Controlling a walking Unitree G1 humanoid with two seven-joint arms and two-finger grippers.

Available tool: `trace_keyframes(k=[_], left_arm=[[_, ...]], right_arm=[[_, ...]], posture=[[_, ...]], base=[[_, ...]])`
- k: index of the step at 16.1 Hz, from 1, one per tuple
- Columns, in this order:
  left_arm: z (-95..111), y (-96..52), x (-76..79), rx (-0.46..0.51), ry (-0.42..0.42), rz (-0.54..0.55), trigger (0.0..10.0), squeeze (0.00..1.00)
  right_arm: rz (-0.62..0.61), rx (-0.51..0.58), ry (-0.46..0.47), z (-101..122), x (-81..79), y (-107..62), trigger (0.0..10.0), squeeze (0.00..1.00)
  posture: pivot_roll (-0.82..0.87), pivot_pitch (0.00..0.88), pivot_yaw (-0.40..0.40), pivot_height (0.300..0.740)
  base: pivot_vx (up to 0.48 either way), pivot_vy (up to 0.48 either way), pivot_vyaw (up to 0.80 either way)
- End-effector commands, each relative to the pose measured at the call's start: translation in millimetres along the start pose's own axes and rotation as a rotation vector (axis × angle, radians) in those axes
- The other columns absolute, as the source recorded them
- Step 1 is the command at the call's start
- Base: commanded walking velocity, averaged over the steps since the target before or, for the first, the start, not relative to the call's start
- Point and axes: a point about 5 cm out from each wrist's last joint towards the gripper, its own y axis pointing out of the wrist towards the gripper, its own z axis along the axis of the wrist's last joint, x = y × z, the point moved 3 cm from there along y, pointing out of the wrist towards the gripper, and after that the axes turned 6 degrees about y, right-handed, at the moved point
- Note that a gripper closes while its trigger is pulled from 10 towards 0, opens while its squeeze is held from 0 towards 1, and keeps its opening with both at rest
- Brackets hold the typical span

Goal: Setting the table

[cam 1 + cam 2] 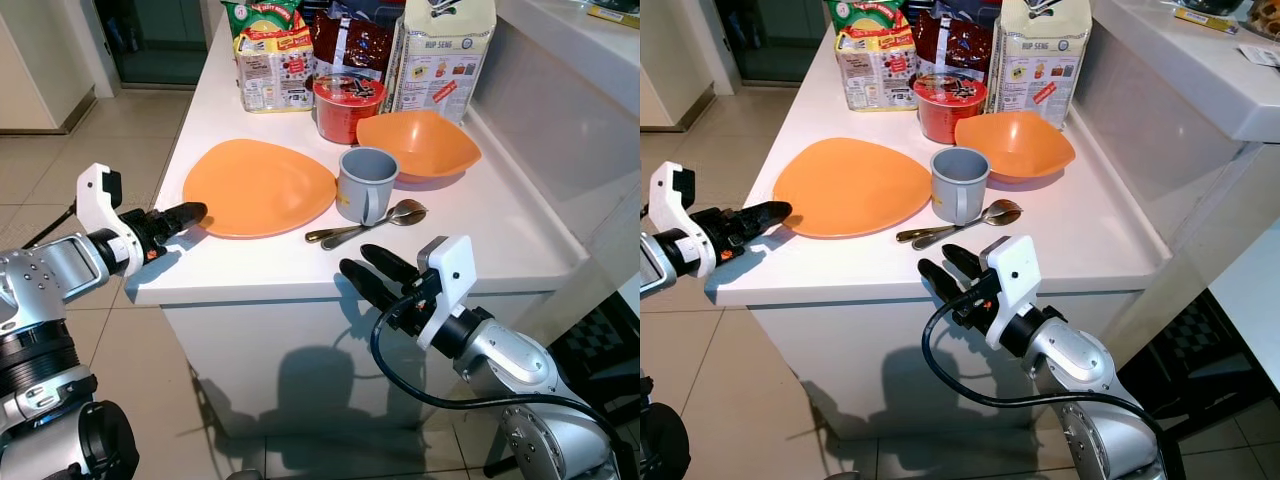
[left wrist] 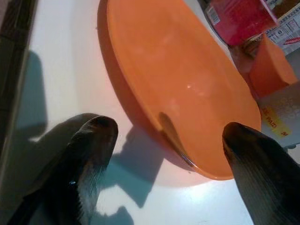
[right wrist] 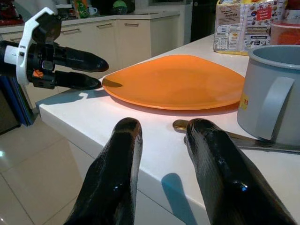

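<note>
Fingers apart on left gripper point(image 1: 190, 212), at 9 o'clock of flat orange plastic plate point(image 1: 260, 186); slide under rim level. Right gripper point(image 1: 370, 272) apart too.

Smooth plastics and shiny metal on a glossy white counter point(image 1: 500, 230)

Orange plate point(image 1: 260, 186) looking matt plastic; spoon point(image 1: 370, 222) gleaming metal; grey mug point(image 1: 366, 182) showing satin; black fingers point(image 3: 117, 178) shining glossy.

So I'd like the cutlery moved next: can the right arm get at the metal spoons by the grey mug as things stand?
Probably yes. The right tool hovers open at the white counter's near edge, with the metal spoons just beyond and nothing between; the grey mug stands close behind them.
</note>
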Motion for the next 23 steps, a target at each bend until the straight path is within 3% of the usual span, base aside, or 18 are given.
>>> trace_keyframes(k=[1,2,3,4,11,15,23], left_arm=[[3,3.9,7.0,0.007,-0.018,-0.031,0.0,0.0],[3,4.4,7.9,0.008,-0.024,-0.037,0.0,0.0],[0,7.8,6.8,-0.011,-0.017,-0.02,8.7,0.0],[-2,10.4,5.8,-0.017,-0.023,-0.015,10.0,0.0],[-6,18.5,2.3,-0.03,-0.066,-0.014,10.0,0.0],[-19,28.4,1.6,-0.066,-0.094,-0.029,10.0,0.0],[-15,48.9,14.7,-0.044,-0.165,-0.102,10.0,0.0]], right_arm=[[-0.004,0.01,0.002,2,0.4,-1.5,10.0,0.0],[-0.005,0.01,0.002,2,0.8,-1.4,10.0,0.0],[-0.007,0.011,0.001,2,1.4,-1.1,10.0,0.0],[-0.005,0.011,0.001,2,1.2,-0.9,10.0,0.0],[0.053,0.002,-0.001,2,-7.1,2.3,10.0,0.0],[0.112,-0.015,-0.013,1,-13.1,6.4,10.0,0.0],[0.13,-0.013,-0.017,3,-14.3,8.3,10.0,0.0]], posture=[[0.05,0.0,-0.011,0.74],[0.05,0.0,-0.011,0.74],[0.05,0.0,-0.007,0.74],[0.04,0.0,-0.005,0.74],[0.03,0.0,-0.002,0.74],[0.03,0.0,-0.01,0.74],[0.02,0.0,-0.008,0.74]], base=[[0.0,0.0,0.0],[0.0,0.0,0.0],[0.0,0.0,0.0],[0.0,0.0,0.0],[0.0,0.0,0.0],[0.0,0.0,0.0],[0.0,0.0,0.0]])
